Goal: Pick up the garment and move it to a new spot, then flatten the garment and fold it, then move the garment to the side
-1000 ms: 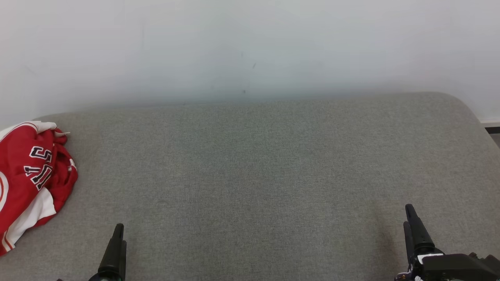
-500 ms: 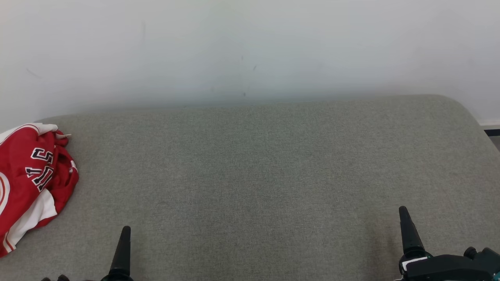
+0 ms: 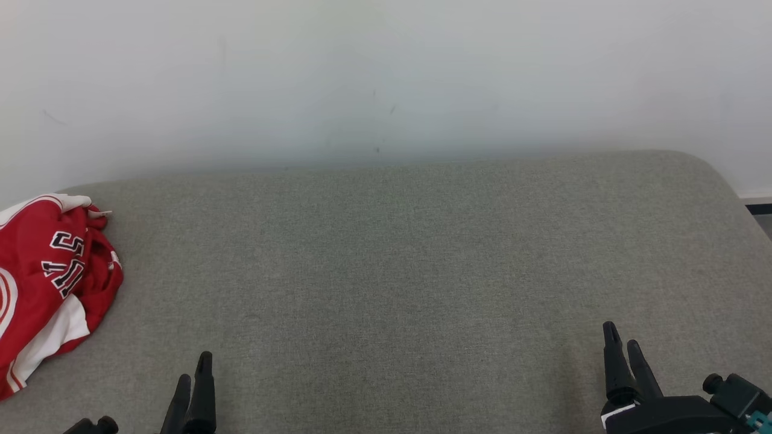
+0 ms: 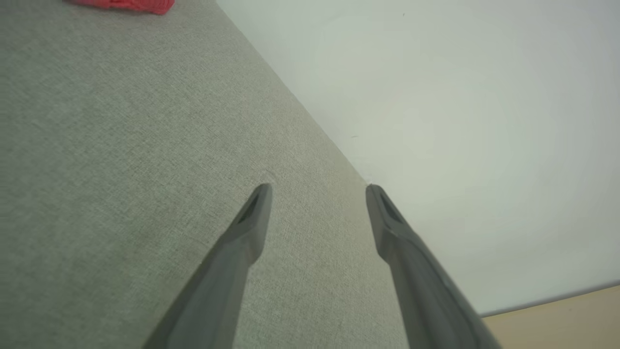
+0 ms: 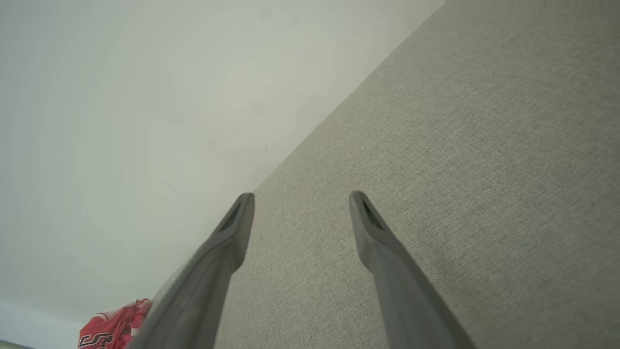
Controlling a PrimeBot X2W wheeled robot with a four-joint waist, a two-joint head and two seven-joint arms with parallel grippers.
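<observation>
Left gripper [image 3: 194, 369] at 7 o'clock, right gripper [image 3: 622, 335] at 5, fingers up, spread, empty, over grey cushion [image 3: 386, 271]. Crumpled red garment [image 3: 48, 283] at 9 o'clock, cut off at the edge, lettering folded, unreadable. Arms cropped below.

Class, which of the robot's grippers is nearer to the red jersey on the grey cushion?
Left. The left gripper is just right of the red jersey; the right gripper is far across the cushion.

The garment [image 3: 48, 283], a red jersey with white panels and black-and-white lettering, lies crumpled at the left edge of the grey padded surface [image 3: 392, 271].
</observation>
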